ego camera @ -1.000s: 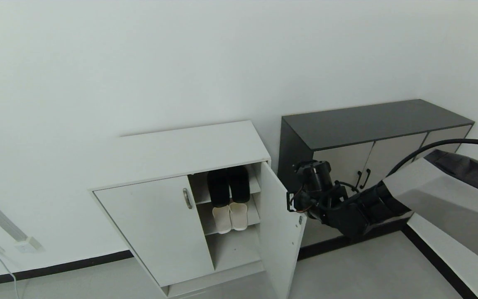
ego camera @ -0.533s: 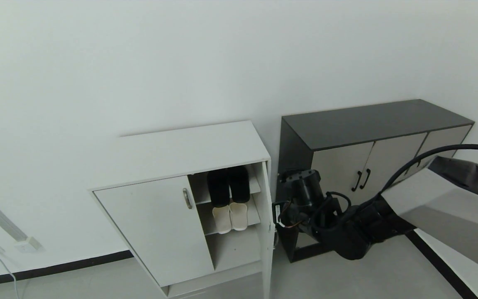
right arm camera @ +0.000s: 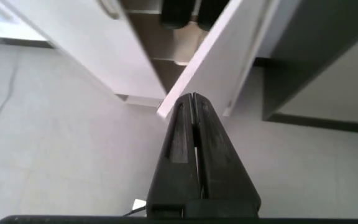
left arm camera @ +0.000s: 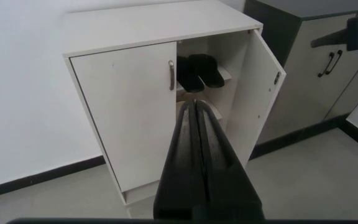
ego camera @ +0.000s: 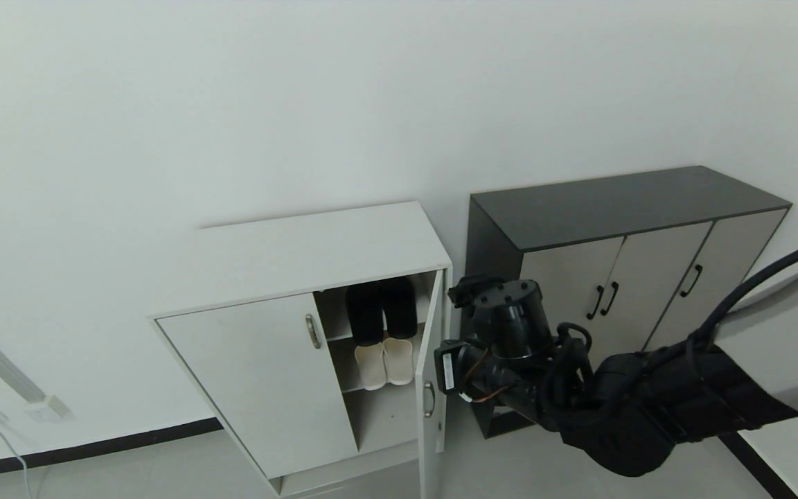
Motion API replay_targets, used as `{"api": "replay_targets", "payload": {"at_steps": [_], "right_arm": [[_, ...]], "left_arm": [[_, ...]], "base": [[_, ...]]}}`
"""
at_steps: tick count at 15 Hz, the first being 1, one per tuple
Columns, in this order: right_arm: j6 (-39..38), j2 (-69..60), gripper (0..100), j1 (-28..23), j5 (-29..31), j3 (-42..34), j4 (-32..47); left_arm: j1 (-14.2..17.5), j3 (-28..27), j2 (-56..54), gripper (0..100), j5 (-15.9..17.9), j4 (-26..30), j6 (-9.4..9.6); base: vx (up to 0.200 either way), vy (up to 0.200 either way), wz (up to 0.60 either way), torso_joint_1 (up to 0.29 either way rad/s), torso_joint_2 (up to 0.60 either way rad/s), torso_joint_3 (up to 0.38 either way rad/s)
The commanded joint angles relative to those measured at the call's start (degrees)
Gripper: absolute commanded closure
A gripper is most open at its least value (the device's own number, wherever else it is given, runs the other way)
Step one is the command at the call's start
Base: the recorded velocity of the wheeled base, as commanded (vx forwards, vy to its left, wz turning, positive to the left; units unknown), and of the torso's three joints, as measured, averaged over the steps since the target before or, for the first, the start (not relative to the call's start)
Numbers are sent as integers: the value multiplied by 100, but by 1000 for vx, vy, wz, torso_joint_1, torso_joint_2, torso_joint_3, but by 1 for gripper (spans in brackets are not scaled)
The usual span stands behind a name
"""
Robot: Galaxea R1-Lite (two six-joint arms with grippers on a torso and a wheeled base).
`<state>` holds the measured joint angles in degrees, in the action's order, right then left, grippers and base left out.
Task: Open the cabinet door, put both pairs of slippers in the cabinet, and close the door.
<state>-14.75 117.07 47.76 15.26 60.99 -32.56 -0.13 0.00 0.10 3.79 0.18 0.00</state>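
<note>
Head view: white two-door cabinet (ego camera: 302, 256), one door (ego camera: 430, 430) ajar; black slippers (ego camera: 382, 308) on its upper shelf, white slippers (ego camera: 385, 362) on the shelf below.
Left wrist view: left gripper (left arm camera: 195, 115) pinched together, empty, before the cabinet.
Right wrist view: right gripper (right arm camera: 194, 109) pinched together, empty, at the door's lower edge.

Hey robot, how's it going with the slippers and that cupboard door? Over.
Left gripper shut, empty. Right gripper shut, outside the half-open cabinet door. Black slippers, white slippers on shelves inside. Nothing blocking the door.
</note>
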Motion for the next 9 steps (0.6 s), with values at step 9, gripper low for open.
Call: {"api": "replay_targets", "payload": {"at_steps": [9], "right_arm": [[315,-562,100,-215,-349,-852,-567]], "left_arm": [[-4,0,-1,100,-1,8,0]], "base": [[0,0,0,0,0,0]]}}
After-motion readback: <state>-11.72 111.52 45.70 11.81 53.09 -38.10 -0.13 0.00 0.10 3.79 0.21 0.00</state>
